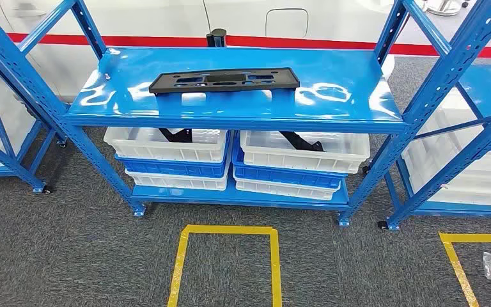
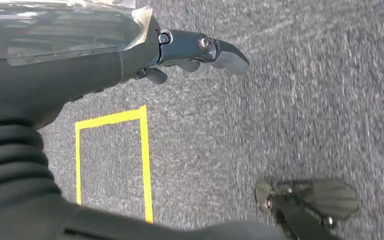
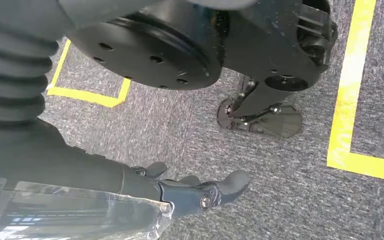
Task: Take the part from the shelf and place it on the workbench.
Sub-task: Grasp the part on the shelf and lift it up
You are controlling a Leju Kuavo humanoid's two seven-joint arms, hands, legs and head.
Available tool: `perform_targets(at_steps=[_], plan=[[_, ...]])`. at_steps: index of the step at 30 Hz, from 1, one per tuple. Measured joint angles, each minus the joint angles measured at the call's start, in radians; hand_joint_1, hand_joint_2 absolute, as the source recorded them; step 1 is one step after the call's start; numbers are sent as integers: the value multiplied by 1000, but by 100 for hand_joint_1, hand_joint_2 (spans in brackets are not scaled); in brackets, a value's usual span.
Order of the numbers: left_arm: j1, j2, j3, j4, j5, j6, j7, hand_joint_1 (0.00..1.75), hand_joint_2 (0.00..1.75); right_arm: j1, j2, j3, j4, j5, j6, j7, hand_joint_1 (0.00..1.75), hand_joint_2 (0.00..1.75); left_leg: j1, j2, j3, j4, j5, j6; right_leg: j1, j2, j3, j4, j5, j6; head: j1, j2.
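Grey carpet (image 1: 70,256) marked with yellow tape (image 1: 227,231) lies before a blue shelf (image 1: 358,96). The black part (image 1: 224,80) lies flat on its top board, above white bins (image 1: 303,152). Left hand (image 2: 190,52) and right hand (image 3: 195,190) hang released, grasping nothing.

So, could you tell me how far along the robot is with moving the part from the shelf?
Nothing looks done yet: the black part lies flat on the blue shelf's top level. Nothing is in hand either; the left hand and right hand hang over the grey carpet, holding nothing. Left to do: reach, grip the part, lift it and carry it to the workbench.
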Motion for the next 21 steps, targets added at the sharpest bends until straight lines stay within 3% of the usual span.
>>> perform_targets(at_steps=[9,21], plan=[[-33,-24,178,33,-162,39,-23,0,0,-16,0,-47,32,-147,-53,-42,0,0,0,0,-1,0,1,1,0,0,4,0,1,0,0,0],[-66,-46,366,62,-296,66,-58,0,0,-30,-23,-265,52,-432,-64,-204,0,0,0,0,-1,0,1,1,0,0,4,0,1,0,0,0]])
